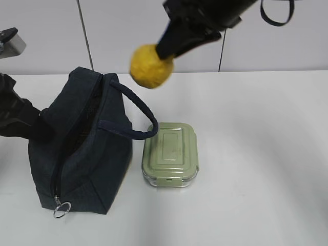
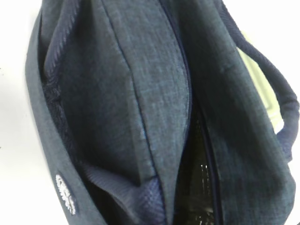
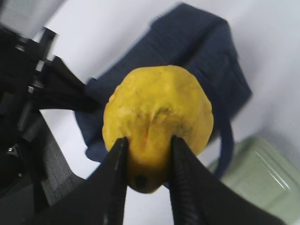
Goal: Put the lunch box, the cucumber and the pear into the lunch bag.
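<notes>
Pear held in the air over the table.
The right tool [image 3: 147, 161] is closed on the pear [image 1: 150, 65], above the unzipped lunch bag [image 1: 87, 143]; the left tool [image 1: 23, 120] touches the bag, its opening hidden. The lunch box [image 1: 170, 154] stands beside the bag.

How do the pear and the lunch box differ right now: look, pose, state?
The pear is yellow-orange and rounded; the lunch box is a sage-green-lidded rounded rectangle. The pear is in the air, clamped in the right gripper; the lunch box lies flat on the table, ungripped, beside the lunch bag. In the exterior view the pear looks smaller than the lunch box. Both are outside the lunch bag.
</notes>
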Controlling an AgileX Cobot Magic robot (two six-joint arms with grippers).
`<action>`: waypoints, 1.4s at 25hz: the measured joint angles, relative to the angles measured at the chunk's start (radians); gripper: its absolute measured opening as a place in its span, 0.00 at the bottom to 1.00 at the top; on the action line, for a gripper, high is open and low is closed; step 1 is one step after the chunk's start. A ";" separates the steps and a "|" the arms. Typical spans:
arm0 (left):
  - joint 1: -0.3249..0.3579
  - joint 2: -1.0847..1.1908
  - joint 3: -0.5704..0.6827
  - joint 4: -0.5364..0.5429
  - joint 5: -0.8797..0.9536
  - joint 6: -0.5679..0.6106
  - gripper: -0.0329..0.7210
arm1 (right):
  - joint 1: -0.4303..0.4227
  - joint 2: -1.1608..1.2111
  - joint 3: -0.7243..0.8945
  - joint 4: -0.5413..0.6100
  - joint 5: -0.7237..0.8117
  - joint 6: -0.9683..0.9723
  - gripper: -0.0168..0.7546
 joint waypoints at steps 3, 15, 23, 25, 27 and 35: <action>0.000 0.000 0.000 0.000 0.000 0.000 0.05 | 0.061 0.004 -0.006 0.070 -0.072 -0.090 0.27; 0.000 0.000 0.000 0.001 0.001 0.000 0.04 | 0.159 0.201 -0.006 0.072 -0.208 -0.184 0.26; 0.000 0.000 0.000 0.003 0.001 0.000 0.04 | 0.159 0.255 -0.008 -0.017 -0.184 -0.170 0.43; 0.000 0.000 0.000 0.003 0.001 0.000 0.04 | 0.161 0.255 -0.007 -0.008 -0.184 -0.170 0.60; 0.000 0.000 0.000 0.003 0.001 0.000 0.04 | 0.161 0.255 -0.007 -0.008 -0.184 -0.172 0.72; 0.000 0.000 0.000 0.003 0.003 0.000 0.04 | 0.106 0.158 -0.007 -0.060 -0.179 -0.089 0.71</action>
